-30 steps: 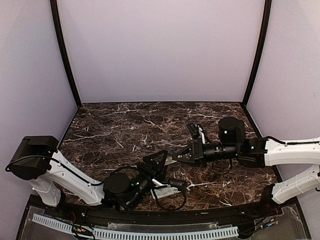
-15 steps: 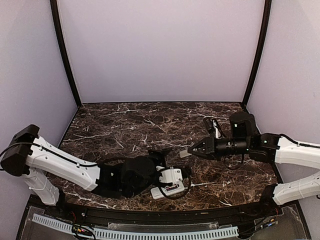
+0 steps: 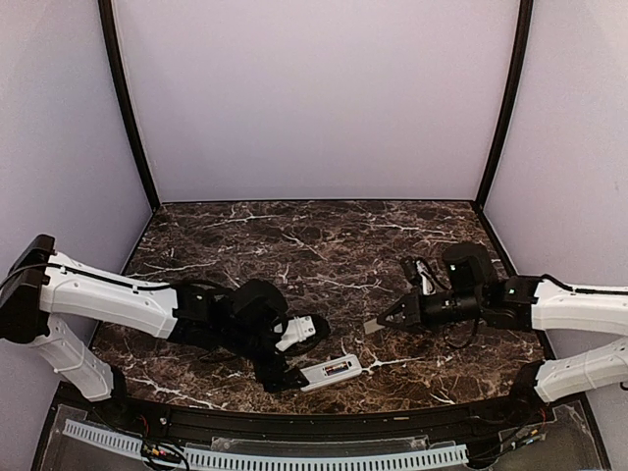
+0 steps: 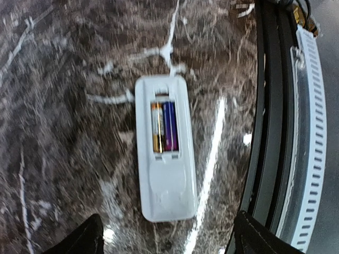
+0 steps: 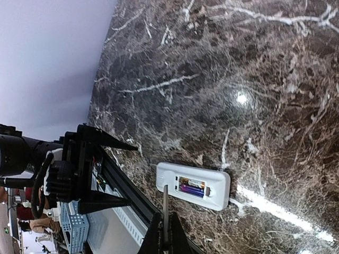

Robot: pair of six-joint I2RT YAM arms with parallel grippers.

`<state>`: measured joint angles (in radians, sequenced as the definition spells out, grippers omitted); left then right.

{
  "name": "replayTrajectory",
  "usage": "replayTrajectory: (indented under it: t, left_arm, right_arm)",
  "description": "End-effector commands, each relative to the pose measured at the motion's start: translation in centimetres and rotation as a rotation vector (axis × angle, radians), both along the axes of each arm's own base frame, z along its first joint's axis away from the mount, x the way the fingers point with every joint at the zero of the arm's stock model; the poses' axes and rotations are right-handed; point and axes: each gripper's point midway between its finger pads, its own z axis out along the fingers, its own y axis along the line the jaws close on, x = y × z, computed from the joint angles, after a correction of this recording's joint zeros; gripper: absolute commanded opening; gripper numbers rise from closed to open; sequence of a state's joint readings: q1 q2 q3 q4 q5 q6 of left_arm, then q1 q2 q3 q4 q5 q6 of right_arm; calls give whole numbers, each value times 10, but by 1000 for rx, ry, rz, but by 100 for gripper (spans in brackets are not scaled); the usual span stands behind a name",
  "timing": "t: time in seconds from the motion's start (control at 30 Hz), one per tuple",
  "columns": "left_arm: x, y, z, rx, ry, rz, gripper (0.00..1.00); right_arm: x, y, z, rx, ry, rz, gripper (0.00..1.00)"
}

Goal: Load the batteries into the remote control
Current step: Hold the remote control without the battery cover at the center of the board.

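Near bench (image 3: 245, 245) edge: remote control (image 4: 167, 185) bay-up, batteries (image 4: 164, 127) seated.
Left claw (image 4: 169, 241): wide, empty.
Right claw (image 5: 165, 225): pinching cover (image 5: 166, 201), likely for closing.

Remote control (image 3: 330, 371) lies back-up on the table (image 3: 245, 245), batteries (image 4: 164, 127) side by side in its bay; left gripper (image 4: 168, 233) just left, right gripper (image 3: 383, 320), clasping the cover (image 5: 166, 211), behind-right.

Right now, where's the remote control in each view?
Top external: remote control at bottom centre, just above the black rail.
Left wrist: remote control mid-frame, batteries in its bay.
Right wrist: remote control at lower centre.
Shared landmark: the black rail running alongside it.
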<state>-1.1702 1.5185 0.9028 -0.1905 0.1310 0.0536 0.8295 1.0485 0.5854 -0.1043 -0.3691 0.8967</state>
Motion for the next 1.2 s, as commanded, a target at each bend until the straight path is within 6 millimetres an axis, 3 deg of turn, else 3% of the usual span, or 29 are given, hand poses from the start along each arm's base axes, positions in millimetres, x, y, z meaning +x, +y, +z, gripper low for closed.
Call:
replayTrajectory:
  t: [0.0, 0.2, 0.33, 0.57, 1.17]
  left_arm:
    - [-19, 32, -39, 74, 101, 40, 84]
    - [-9, 32, -60, 80, 21, 39, 85]
    - [-19, 31, -81, 128, 22, 16, 85]
    - [-25, 23, -95, 113, 43, 34, 83]
    - [-24, 34, -108, 169, 66, 89, 66]
  right_arm:
    - [-9, 21, -22, 19, 8, 81, 0]
    - [-18, 49, -43, 65, 38, 191, 0]
    - [-27, 62, -52, 90, 47, 256, 0]
    - [-35, 78, -75, 100, 97, 323, 0]
    - [-42, 82, -105, 95, 214, 287, 0]
